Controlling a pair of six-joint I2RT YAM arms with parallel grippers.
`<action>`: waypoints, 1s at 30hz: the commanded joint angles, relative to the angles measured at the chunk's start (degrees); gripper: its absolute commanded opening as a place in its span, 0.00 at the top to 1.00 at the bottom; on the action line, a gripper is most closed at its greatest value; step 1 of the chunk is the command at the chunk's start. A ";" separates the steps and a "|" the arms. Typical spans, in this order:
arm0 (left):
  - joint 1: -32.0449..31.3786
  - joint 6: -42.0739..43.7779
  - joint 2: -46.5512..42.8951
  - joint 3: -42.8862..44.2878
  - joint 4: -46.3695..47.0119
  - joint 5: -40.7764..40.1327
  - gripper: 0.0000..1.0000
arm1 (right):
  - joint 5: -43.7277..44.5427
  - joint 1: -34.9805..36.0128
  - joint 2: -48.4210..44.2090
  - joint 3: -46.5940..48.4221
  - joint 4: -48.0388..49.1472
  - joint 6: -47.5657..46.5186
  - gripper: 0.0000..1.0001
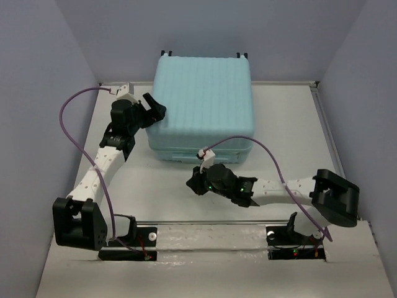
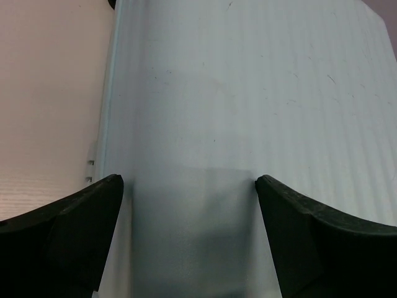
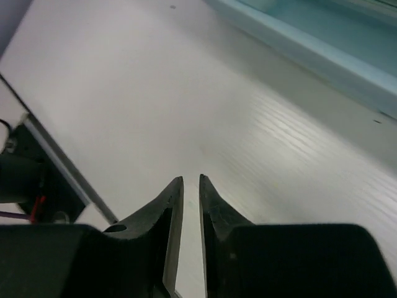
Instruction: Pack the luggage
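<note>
The luggage [image 1: 205, 99] is a large mint-blue ribbed suitcase lying flat and closed at the back middle of the table, with its black wheels [image 1: 166, 53] at the far edge. My left gripper [image 1: 155, 108] is open and empty, its jaws spread wide over the suitcase's left top edge. In the left wrist view the ribbed shell [image 2: 248, 93] fills the space between the fingers [image 2: 74, 223]. My right gripper [image 1: 193, 183] is shut and empty, low over the table in front of the suitcase. The suitcase's front side [image 3: 310, 37] shows at the top right of the right wrist view.
The white table [image 1: 279, 124] has a raised rim at the right [image 1: 329, 136] and grey walls on both sides. The arm bases sit on a metal rail [image 1: 211, 233] at the near edge. Purple cables [image 1: 68, 118] loop off both arms.
</note>
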 commanded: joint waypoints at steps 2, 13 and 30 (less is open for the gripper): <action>-2.17 -0.80 -4.07 -0.87 -6.17 4.80 0.02 | 8.03 -7.77 -13.07 -12.11 -11.58 3.11 0.57; -3.84 0.43 -5.12 -3.15 -6.08 4.72 0.02 | 9.70 -23.77 -26.53 -14.69 -17.95 -4.94 0.39; -5.95 2.10 -5.21 -3.68 -6.43 4.37 0.02 | 11.10 -25.80 -22.74 -14.42 5.97 -17.53 0.53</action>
